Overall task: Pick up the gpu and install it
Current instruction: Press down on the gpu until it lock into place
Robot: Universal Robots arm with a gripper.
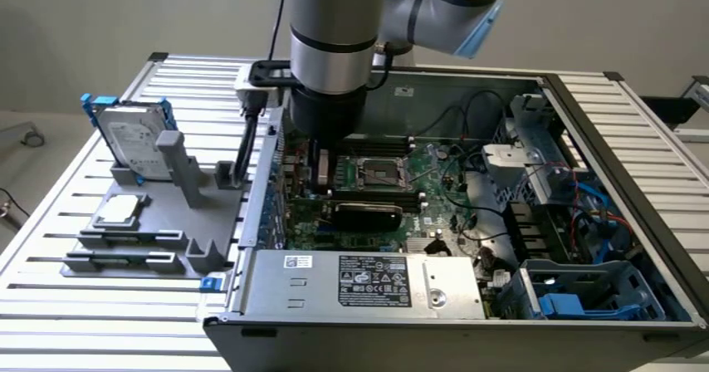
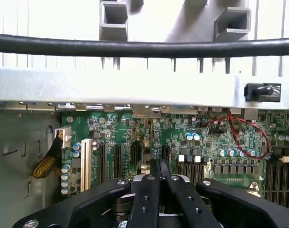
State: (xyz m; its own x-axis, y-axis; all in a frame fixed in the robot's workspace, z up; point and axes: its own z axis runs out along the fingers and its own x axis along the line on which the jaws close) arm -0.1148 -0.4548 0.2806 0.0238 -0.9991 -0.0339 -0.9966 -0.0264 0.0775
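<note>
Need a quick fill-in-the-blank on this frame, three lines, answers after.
The end effector holds the gpu inside the open computer ___.
The hard drive stands in a ___ frame.
A looped ___ wire lies on the green motherboard.
Missing words: case; blue; red.

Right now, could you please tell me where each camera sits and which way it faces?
Exterior view: off the arm and high up, looking down into the open computer case on the slatted table; the arm reaches down inside.
Wrist view: on the wrist, above the case's edge, looking down past the gripper at the motherboard and the case wall.
Shared: the motherboard, that wall, and the grey fixture beyond it.
</note>
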